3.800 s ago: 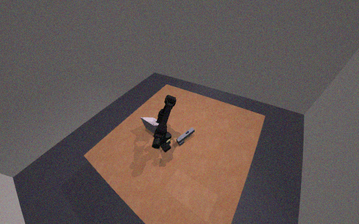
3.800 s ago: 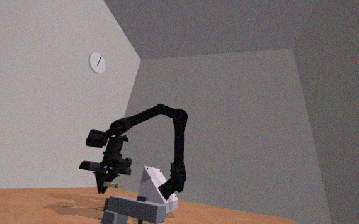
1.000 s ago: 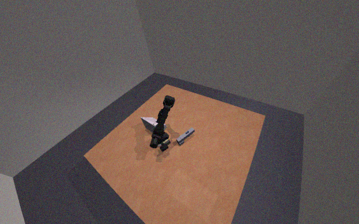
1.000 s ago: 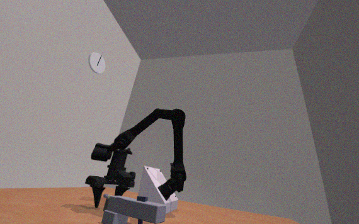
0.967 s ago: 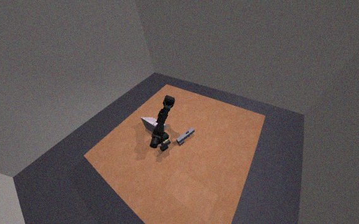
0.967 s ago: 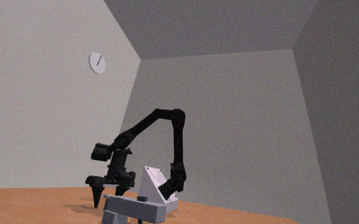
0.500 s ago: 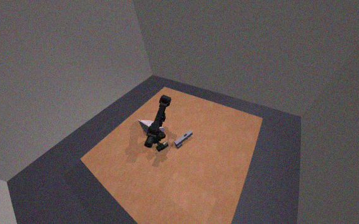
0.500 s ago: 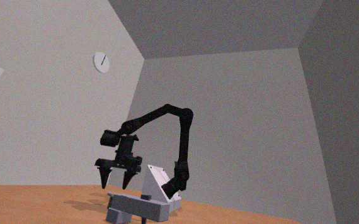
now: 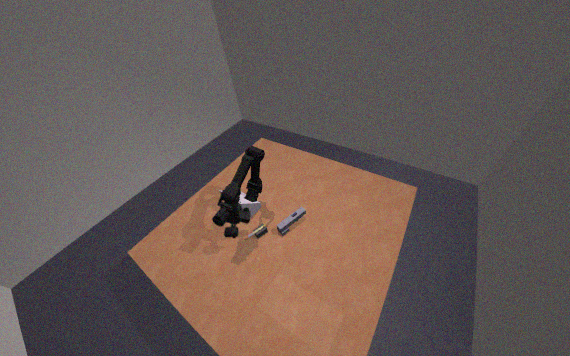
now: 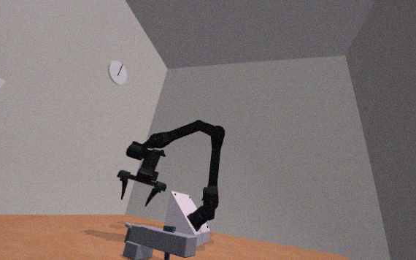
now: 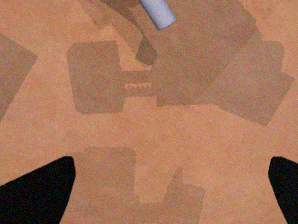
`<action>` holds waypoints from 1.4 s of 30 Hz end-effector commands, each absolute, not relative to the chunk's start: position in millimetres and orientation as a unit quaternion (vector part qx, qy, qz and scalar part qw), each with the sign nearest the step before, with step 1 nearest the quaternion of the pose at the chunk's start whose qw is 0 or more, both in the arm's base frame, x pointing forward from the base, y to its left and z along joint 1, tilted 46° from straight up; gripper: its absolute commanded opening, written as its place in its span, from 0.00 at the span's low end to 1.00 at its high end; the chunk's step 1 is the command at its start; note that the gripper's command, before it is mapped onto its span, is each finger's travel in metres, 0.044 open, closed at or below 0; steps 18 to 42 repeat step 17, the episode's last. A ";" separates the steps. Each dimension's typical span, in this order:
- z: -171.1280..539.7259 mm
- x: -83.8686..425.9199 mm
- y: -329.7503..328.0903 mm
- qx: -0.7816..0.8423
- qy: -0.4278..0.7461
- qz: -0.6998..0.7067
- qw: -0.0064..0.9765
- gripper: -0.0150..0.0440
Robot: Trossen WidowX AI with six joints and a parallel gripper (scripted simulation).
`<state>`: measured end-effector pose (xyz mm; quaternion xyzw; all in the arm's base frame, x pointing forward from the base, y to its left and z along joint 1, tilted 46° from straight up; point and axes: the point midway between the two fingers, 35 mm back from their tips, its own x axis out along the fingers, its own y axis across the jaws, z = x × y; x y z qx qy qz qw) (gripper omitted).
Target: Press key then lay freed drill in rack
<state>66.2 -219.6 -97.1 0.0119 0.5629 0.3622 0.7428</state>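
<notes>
The drill, yellow with a grey end, lies along the small dark rack. Its grey end also shows at the top of the wrist view, and in the exterior view only a pale end shows past the bar. The grey holder bar stands apart from the rack, with the small dark key on its top. My gripper is open and empty, raised above the table beside the drill's grey end. The drill's contact with the rack is mostly too small to tell.
A pale wedge-shaped block stands by the arm's base, behind the holder bar in the exterior view. The wooden table top has a dark border. Arm shadows fall across the wood under the gripper.
</notes>
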 end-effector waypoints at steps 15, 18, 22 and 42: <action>-94.6 -132.2 -258.3 0.413 0.729 -0.255 0.482 1.00; -91.7 -151.7 -256.4 0.437 0.719 -0.313 0.440 1.00; -91.7 -151.7 -256.4 0.437 0.719 -0.313 0.440 1.00; -91.7 -151.7 -256.4 0.437 0.719 -0.313 0.440 1.00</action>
